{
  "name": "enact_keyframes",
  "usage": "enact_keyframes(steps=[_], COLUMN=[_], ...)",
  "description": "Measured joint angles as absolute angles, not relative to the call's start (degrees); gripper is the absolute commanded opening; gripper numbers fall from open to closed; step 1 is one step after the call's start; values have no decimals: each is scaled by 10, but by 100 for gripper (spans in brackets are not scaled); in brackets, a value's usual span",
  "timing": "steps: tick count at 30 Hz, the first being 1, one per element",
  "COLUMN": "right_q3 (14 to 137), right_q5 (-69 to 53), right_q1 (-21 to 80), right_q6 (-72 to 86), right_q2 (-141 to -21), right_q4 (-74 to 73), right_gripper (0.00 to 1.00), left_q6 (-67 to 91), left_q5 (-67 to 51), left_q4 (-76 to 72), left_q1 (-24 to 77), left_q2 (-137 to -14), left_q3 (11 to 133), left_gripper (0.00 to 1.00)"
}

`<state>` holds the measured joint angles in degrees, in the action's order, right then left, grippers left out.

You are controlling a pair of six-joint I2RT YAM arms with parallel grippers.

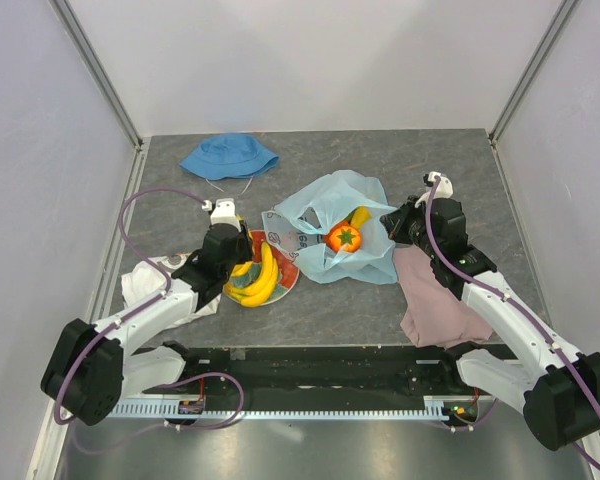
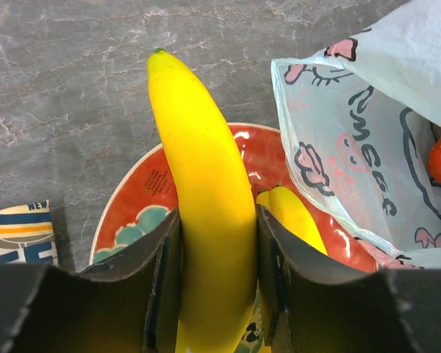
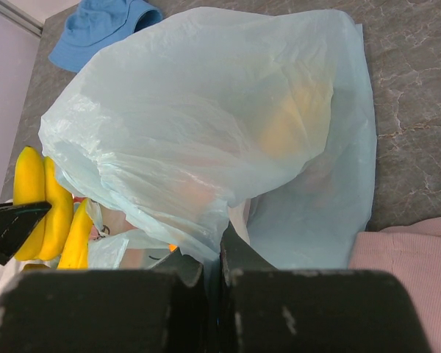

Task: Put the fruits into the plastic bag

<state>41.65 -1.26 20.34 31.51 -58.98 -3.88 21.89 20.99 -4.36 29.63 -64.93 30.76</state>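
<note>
1. Left gripper [image 2: 217,228]: the jaws stand partly open and are closed against a long banana [image 2: 202,169]. One finger presses its skin on each side. The banana's tip points away from the wrist, out over the grey table [image 2: 73,81].
2. The long banana lies over the red-rimmed plate [image 2: 132,198]. A second banana [image 2: 298,217] sits on the plate just beside it. The top view shows the plate left of centre, under the left gripper.
3. Right gripper [image 3: 213,254]: the jaws are fully together, with the thin film of the plastic bag [image 3: 206,132] pinched between the fingers at the bag's right edge.
4. The plastic bag lies at mid-table, just right of the plate. In the left wrist view its printed edge overlaps the plate's rim.
5. Bag contents, from the top view: an orange-red fruit [image 1: 344,237] and a yellow banana [image 1: 361,217] lie in the open mouth.
6. Other items: a blue hat [image 1: 230,155] lies at the far side, well apart from the bag. A pink cloth [image 1: 430,300] lies under the right arm, touching the bag's right side.
</note>
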Motion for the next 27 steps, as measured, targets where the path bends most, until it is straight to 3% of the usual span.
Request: enact_keyframes(steps=[17, 22, 27], right_q3=[416, 416, 416], right_q5=[-13, -13, -13], right_q1=[203, 203, 203], right_q6=[315, 315, 316], right_q2=[-590, -590, -590], right_q4=[-39, -39, -39], right_gripper=[0, 0, 0], left_q6=[218, 207, 192], left_q5=[214, 115, -19], left_q4=[-66, -109, -160], left_q1=[296, 296, 313], left_q2=[-611, -602, -604], left_q3=[323, 332, 351], left_gripper=[19, 9, 10])
